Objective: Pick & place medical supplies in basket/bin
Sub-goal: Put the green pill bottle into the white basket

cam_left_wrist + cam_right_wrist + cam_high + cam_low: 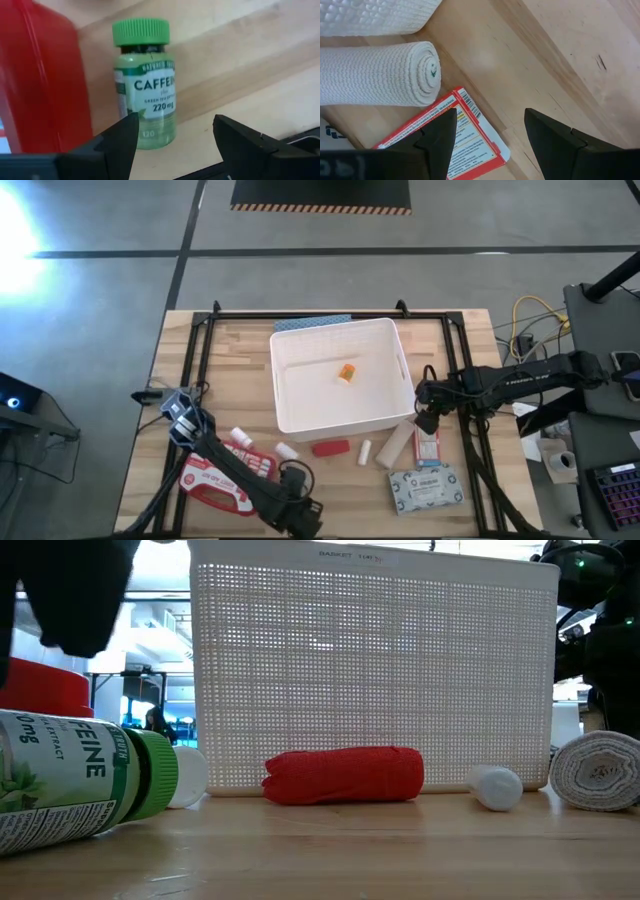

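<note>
- Supplies strewn on the table's (180, 330) near half, in front of the bin (400, 345).
- Green-capped bottle (145, 85), label reading CAFFEINE, lying on its side near the left, just beside the red case (215, 480).
- Red case flat at near left, partly under the left arm.
- Red tube (345, 776) lying just in front of the bin's near wall, wrinkled and soft-looking.
- Small white cap-like piece (497, 787) right of the tube; another small white piece (287, 450) to its left.
- Ribbed white roll (380, 72) on its side at the bin's near right corner, touching the red-white box (465, 135).
- Pale patterned pack (427, 487) flat at near right, just nearer than the box.
- Bin: white, rectangular, rounded corners, perforated walls, mid-table toward the far side.
- Inside the bin: one small orange item (347, 372) on the floor, too small to tell more.
- Blue-patterned thing (312, 324) just behind the bin's far rim, mostly hidden.
- Left gripper (175, 145) low over the near left, fingers well apart, bottle's base between them, nothing gripped.
- Right gripper (490, 140) just right of the bin's near right corner, above the box and roll, fingers spread, holding nothing.
</note>
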{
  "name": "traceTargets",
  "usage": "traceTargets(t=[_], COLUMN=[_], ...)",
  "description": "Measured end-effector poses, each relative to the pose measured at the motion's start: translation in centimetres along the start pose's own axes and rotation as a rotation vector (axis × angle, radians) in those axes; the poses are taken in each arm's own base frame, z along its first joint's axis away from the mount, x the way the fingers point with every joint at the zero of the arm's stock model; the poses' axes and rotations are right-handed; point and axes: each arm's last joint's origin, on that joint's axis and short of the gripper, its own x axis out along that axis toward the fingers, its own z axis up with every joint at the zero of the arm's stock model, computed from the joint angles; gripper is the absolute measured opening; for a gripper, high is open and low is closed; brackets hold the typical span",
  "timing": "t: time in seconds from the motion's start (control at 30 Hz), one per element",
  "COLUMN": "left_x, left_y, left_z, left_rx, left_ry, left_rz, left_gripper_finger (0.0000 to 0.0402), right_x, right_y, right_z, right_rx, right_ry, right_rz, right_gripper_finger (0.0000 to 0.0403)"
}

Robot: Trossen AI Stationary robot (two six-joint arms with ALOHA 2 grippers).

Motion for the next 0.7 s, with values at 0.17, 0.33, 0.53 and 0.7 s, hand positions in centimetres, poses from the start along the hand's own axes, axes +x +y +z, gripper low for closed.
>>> traceTargets(t=[0.17,0.33,0.53,0.7], left_x=[1.1,2.9,3.9,4.8], left_y=[1.0,1.3,0.9,1.5], left_z=[0.1,-0.2,-0.4,-0.3], left_rx=[0.01,0.007,0.001,0.001], left_ry=[-0.012,0.049,0.074,0.064], left_rz=[0.085,0.104,0.027,0.053], left_gripper_finger=[0.0236,0.0236,0.0236,0.0236], right_x=[0.2,0.4,0.5,0.5], right_y=[-0.1,-0.2,-0.3,-0.3], right_z=[-0.1,-0.2,-0.2,-0.2], right_rx=[0.001,0.024,0.024,0.024], right_ry=[0.004,0.009,0.01,0.008], right_rz=[-0.004,-0.009,-0.01,-0.008], right_gripper_finger=[0.0224,0.0224,0.0224,0.0224])
